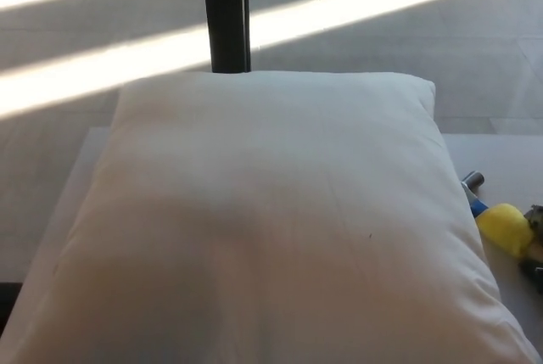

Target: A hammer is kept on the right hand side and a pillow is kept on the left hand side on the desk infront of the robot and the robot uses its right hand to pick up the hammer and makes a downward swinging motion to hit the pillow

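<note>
White pillow [271, 220] fills tabletop [501, 156]. Hammer [496, 220], yellow-and-blue grip, lies just right of pillow. Right robot hand [534, 241] barely in view at hammer; grasp cannot be told. Advice: seat grip firmly, lift clear before swinging.

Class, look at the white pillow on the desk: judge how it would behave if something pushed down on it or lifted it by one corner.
The pillow looks plump and rounded, so it would probably dent and spring back. Its soft cloth cover suggests it would sag if lifted by a corner. It likely weighs little for its bulk and, lying flat on the desk, seems unlikely to roll.
</note>
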